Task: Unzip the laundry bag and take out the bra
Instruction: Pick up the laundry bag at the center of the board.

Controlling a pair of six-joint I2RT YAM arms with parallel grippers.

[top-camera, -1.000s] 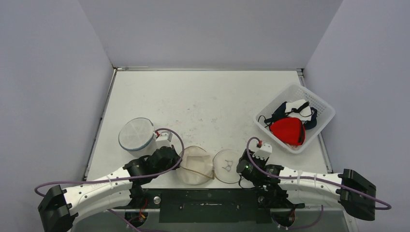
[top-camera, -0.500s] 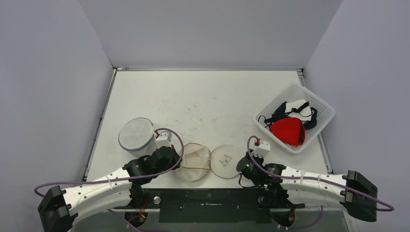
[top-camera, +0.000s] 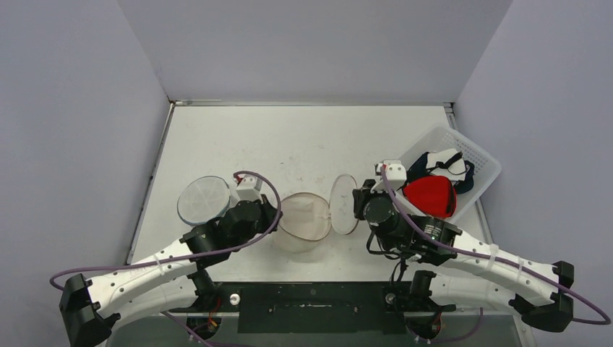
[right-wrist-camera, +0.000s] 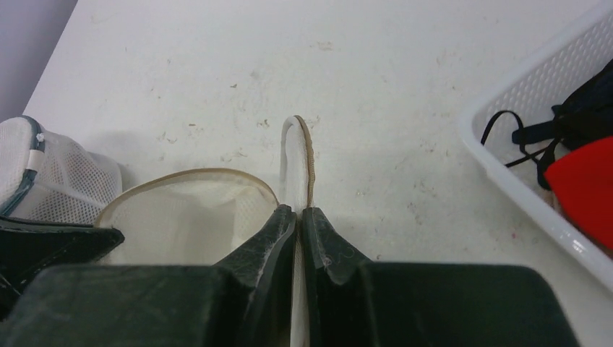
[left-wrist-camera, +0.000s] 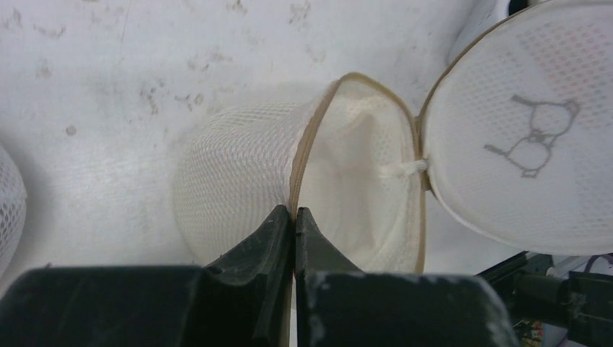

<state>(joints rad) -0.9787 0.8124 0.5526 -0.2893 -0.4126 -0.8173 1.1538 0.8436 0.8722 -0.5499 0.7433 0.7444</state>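
Observation:
The laundry bag (top-camera: 303, 217) is a cream mesh drum with a tan rim, held up off the table with its mouth (left-wrist-camera: 361, 173) wide open. My left gripper (top-camera: 273, 217) (left-wrist-camera: 295, 211) is shut on the bag's rim. The round lid (top-camera: 343, 204) (left-wrist-camera: 517, 137), printed with a small bra outline, hangs by a short tie, and my right gripper (top-camera: 356, 204) (right-wrist-camera: 298, 210) is shut on its edge (right-wrist-camera: 298, 155). Only pale mesh shows inside the bag. A red bra (top-camera: 429, 195) lies in the white basket (top-camera: 477, 199) with dark and white ones.
A second white mesh bag with blue trim (top-camera: 203, 200) (right-wrist-camera: 43, 173) stands just left of the left arm. The basket sits close to the right arm's wrist. The table's side walls rise left, right and at the back.
The right gripper has closed on the lid. Both arms have moved away from the near edge and lifted the bag, pulling lid and body apart so the mouth stands open.

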